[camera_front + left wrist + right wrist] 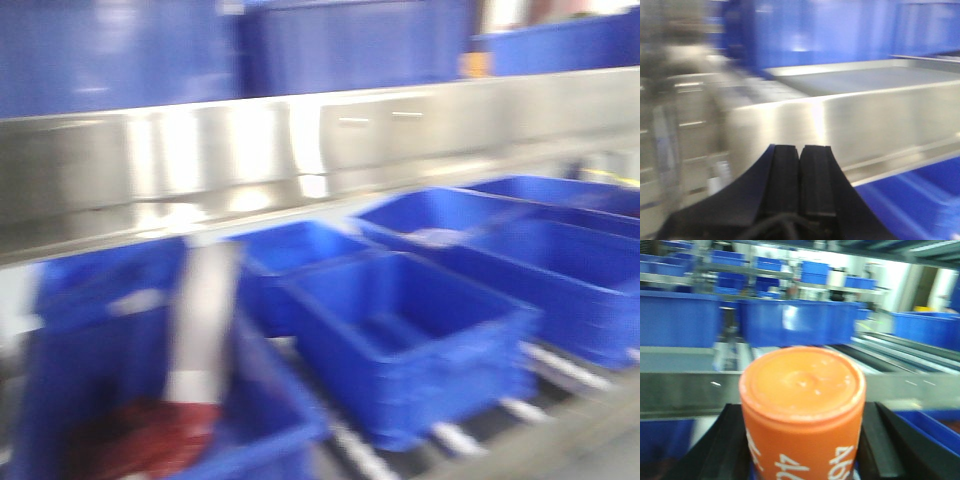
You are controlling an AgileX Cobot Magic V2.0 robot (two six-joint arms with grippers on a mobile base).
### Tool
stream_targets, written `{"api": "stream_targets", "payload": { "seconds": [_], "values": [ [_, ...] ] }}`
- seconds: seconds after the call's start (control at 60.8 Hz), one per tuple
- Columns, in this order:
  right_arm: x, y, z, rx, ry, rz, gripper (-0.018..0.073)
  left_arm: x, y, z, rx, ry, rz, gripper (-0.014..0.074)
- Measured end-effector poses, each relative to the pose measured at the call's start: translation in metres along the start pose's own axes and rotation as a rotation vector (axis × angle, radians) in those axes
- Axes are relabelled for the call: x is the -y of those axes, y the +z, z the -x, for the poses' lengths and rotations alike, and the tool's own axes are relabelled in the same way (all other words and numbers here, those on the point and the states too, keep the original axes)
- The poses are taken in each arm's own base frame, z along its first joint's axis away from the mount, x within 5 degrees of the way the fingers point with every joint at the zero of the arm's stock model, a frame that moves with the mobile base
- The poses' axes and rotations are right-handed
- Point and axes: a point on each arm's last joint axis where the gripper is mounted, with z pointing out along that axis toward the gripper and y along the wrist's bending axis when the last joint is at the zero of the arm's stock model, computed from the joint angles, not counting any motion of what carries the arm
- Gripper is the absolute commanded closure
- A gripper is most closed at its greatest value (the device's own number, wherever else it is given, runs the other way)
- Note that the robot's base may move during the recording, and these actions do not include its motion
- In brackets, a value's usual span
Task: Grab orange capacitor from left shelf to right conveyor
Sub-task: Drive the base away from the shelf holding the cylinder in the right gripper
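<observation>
**Capacitor in the right claw, conveyor not in sight**

On the left, the left claw is empty. Its two black pads are pressed flat together with no gap. It points at the broad brushed-steel beam of the left shelf and hangs just in front of it, apart from the metal. This arm seems to have no part in the work at hand.

In the front view the same beam crosses the frame, with blue bins on rollers below and behind it. That view is badly smeared. A pale upright shape over something red in the nearest left bin cannot be identified.

On the right, the right claw pinches the orange capacitor. A black finger sits on either side of its body. The can stands upright, flat top toward the camera, with white numerals showing on its side. It appears lifted, in front of a steel rail and more bins.

The step in hand looks like the carry: the grasp is made, the delivery is not. The right conveyor shows in none of the views. The next move therefore calls for swinging this arm rightward until the dark belt is below, keeping the can upright, clearing the steel rail, then lowering before the fingers part.
</observation>
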Motion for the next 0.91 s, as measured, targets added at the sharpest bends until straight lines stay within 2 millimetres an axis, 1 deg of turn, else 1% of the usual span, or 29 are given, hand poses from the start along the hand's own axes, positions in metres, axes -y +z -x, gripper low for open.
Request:
{"api": "stream_targets", "payload": {
  "seconds": [0.905],
  "values": [
    [0.0000, 0.0000, 0.0000, 0.000, 0.000, 0.000, 0.0504, 0.0000, 0.0000, 0.0000, 0.000, 0.000, 0.000, 0.0723]
  ]
}}
